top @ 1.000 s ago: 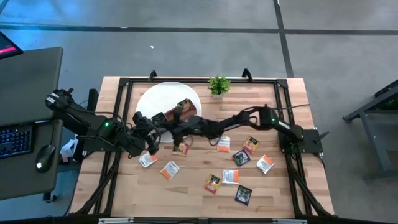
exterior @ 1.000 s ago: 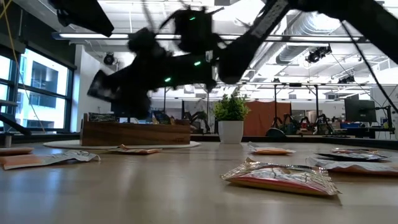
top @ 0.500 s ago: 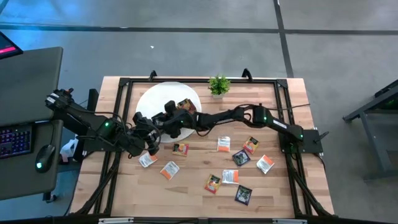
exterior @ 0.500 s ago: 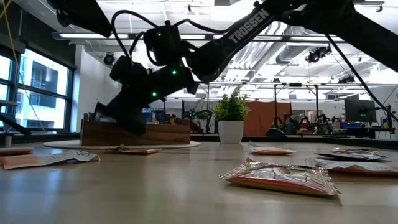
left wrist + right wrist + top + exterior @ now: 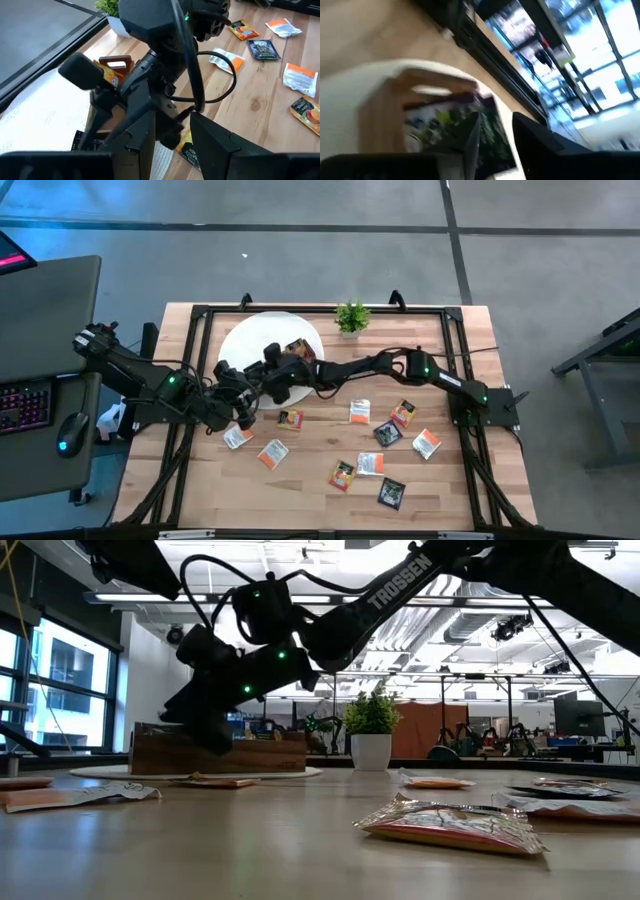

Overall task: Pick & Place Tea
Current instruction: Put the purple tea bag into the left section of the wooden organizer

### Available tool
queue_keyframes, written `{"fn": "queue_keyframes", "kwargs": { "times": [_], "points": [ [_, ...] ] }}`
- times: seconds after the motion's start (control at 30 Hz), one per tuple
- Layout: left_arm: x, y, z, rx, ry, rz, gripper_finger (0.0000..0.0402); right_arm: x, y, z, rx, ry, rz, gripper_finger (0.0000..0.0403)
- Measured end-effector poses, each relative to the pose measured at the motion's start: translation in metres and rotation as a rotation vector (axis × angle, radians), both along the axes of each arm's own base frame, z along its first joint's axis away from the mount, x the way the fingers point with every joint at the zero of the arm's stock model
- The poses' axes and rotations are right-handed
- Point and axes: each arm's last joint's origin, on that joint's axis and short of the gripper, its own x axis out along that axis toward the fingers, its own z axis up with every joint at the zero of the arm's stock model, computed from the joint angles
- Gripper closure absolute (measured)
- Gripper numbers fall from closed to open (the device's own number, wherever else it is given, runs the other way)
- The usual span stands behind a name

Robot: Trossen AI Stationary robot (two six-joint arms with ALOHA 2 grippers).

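The tea sachets (image 5: 371, 464) are thin, flat foil packets, so I judge them very light, soft and a little slippery; they will bend and crinkle, and the safest hold is at one raised edge or a corner, not flat from above. Most of them lie loose on the bench (image 5: 450, 490), spread from its middle toward the right edge and the near edge, with two near the left arm (one, the orange sachet (image 5: 290, 419), lies just beside the white mat (image 5: 240, 335)). Some sachets already stand in the wooden box (image 5: 262, 754) on that mat near the far edge. The right gripper (image 5: 272, 360) hangs over the box; its fingers (image 5: 472, 137) stand a little apart, a dark green sachet (image 5: 487, 125) between them, and I cannot tell if it is gripped or released. The left gripper (image 5: 245, 412) waits beside the mat, fingers (image 5: 145, 131) open and empty. The arms are close, so room there is small; the plant (image 5: 351, 316) stands near the far edge.
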Motion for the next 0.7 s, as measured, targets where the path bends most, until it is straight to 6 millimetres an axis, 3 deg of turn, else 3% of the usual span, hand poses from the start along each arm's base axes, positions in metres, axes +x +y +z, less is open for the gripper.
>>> {"fn": "queue_keyframes", "kwargs": {
  "times": [0.17, 0.37, 0.53, 0.7],
  "points": [
    [0.0, 0.0, 0.0, 0.0, 0.001, -0.001, 0.0278, -0.01, 0.021, 0.02, -0.027, 0.169, -0.07, 0.0266],
    [0.0, 0.0, 0.0, 0.005, 0.003, -0.003, 0.0278, -0.044, 0.046, 0.071, 0.014, 0.391, -0.12, 0.027],
    [0.0, 0.0, 0.0, 0.006, 0.004, -0.004, 0.0278, -0.088, 0.06, 0.129, -0.103, 0.507, -0.29, 0.0282],
    [0.0, 0.0, 0.0, 0.006, 0.003, -0.004, 0.0278, -0.146, 0.067, 0.178, -0.093, 0.62, -0.41, 0.0292]
  ]
}}
